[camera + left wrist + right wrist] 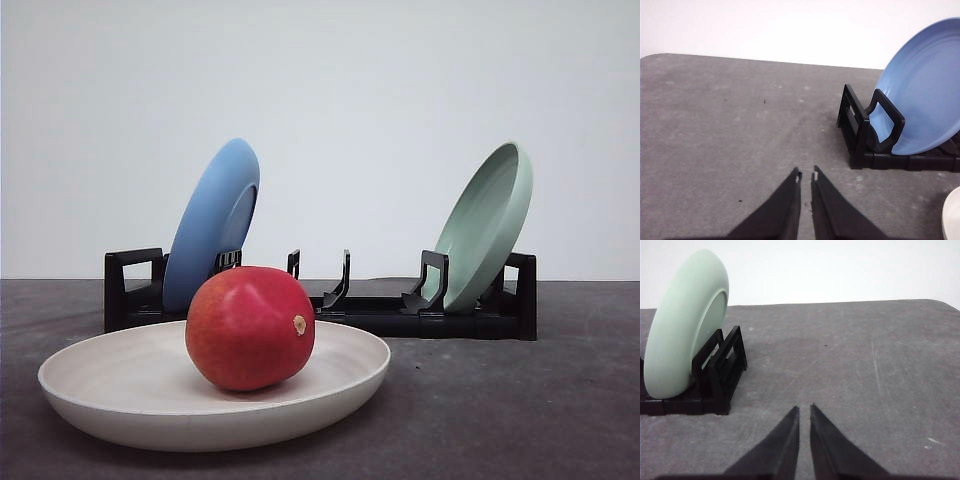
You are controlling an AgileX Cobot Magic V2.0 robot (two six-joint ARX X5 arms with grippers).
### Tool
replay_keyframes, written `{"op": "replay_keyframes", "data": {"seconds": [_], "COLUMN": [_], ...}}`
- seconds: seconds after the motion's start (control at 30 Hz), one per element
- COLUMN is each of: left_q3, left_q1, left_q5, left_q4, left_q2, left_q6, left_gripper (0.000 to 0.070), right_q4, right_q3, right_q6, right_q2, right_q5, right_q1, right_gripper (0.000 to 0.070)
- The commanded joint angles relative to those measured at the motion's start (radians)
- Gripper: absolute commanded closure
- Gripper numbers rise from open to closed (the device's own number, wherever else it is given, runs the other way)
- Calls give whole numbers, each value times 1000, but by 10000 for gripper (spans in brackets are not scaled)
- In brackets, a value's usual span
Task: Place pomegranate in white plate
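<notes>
A glossy red pomegranate (250, 327) with a tan stem nub rests inside the wide white plate (90, 385) on the grey table, near the front left in the front view. An edge of that white plate (952, 215) peeks into the left wrist view. My left gripper (806, 175) hovers over bare table beside the rack, its fingers nearly touching, holding nothing. My right gripper (803, 407) is likewise shut and empty over bare table on the other side of the rack.
A black dish rack (380, 310) stands behind the white plate. It holds a blue plate (212, 225) leaning at its left end and a pale green plate (488, 225) at its right end. A white wall backs the table.
</notes>
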Motion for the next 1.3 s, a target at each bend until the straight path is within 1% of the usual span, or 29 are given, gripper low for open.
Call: {"op": "replay_keyframes", "data": {"seconds": [0.0, 1.27], "left_q3": [-10, -10], "left_q1": [-2, -2], "left_q5": [-2, -2], "left_q4": [8, 8], "left_q2": [0, 0], "left_q6": [9, 9], "left_gripper": [683, 683], "right_q4": [13, 13], "right_q3": [-4, -4], "right_q6": [8, 8], "right_q2": [0, 0], "right_q5": [1, 1], "right_q1": [-1, -1], "right_gripper": [665, 665]}}
